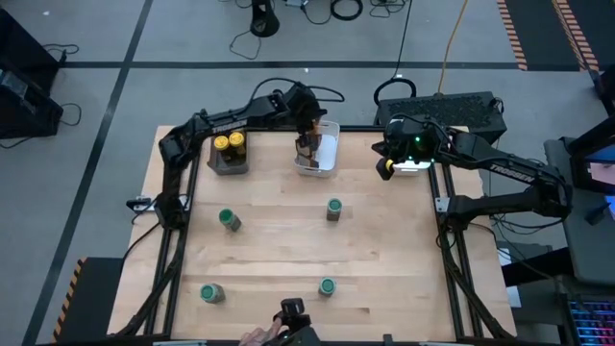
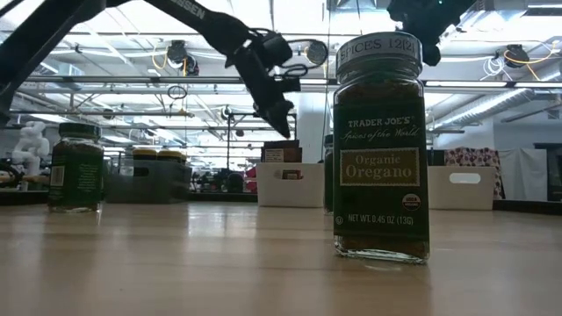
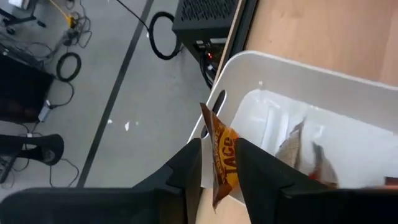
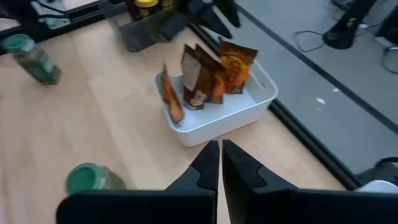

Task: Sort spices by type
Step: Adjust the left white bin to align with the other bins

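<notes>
Several brown-orange packets (image 4: 199, 81) stand upright in a white tray (image 1: 327, 161) at the table's far edge. My left gripper (image 1: 307, 135) hangs open just above the tray. In the left wrist view one orange packet (image 3: 222, 163) shows between its fingers, leaning on the tray's wall (image 3: 298, 65). In the low view the fingertips (image 2: 283, 118) are just clear of the packet tops (image 2: 281, 151). Two yellow-lidded jars (image 1: 229, 142) sit in a dark tray (image 1: 229, 161). Green-lidded jars (image 1: 229, 219) (image 1: 333, 208) (image 1: 211, 291) (image 1: 328, 286) stand on the table. My right gripper (image 4: 221, 155) is shut, hovering right of the white tray.
A black box lies past the far edge, right of the white tray. A second white tray (image 2: 464, 186) shows in the low view. A person's hand (image 1: 258, 336) is at the near edge beside the low camera (image 1: 293, 312). Bare wood lies between the jars.
</notes>
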Robot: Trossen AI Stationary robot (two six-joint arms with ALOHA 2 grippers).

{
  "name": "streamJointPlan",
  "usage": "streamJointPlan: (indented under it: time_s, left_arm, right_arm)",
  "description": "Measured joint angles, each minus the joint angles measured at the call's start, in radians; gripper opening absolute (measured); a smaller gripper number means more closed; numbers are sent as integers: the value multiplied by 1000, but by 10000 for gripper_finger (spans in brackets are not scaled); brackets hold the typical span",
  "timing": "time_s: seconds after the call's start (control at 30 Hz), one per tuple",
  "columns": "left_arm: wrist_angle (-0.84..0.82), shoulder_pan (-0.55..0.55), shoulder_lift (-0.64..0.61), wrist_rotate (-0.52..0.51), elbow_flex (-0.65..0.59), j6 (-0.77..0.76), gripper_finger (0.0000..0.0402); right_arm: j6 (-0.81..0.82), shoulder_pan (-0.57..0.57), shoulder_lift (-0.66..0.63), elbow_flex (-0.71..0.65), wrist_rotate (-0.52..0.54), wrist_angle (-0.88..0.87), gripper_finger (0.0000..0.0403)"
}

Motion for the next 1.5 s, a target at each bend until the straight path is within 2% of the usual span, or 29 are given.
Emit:
streamJointPlan:
  time_s: [0.23, 0.37, 0.5, 0.57, 0.8, 1.03, 1.3, 1.5]
  left_arm:
    - [4, 3, -74, 1, 0, -2, 105]
    - [-16, 9, -122, 15, 0, -59, 105]
    - [-45, 20, -194, 218, 0, -81, 105]
    - [-58, 18, -237, 264, 0, -90, 105]
    - [-154, 9, -401, 262, 0, -133, 105]
    - [-188, -32, -527, 253, -8, -169, 105]
    - [-96, -86, -644, 187, -227, -212, 105]
    - [57, -105, -751, 157, -395, -241, 105]
  right_arm:
    - [-10, -2, 35, 0, 15, 38, 0]
    - [-6, -3, 95, 1, 11, 88, 0]
    - [-10, -29, 175, 1, 9, 101, 0]
    - [11, -61, 215, 1, 8, 109, 0]
    - [48, -214, 333, 1, 2, 194, 0]
    - [73, -308, 528, -1, -140, 271, 0]
    - [90, -316, 654, 0, -175, 372, 0]
    - [91, -316, 709, 0, -175, 450, 0]
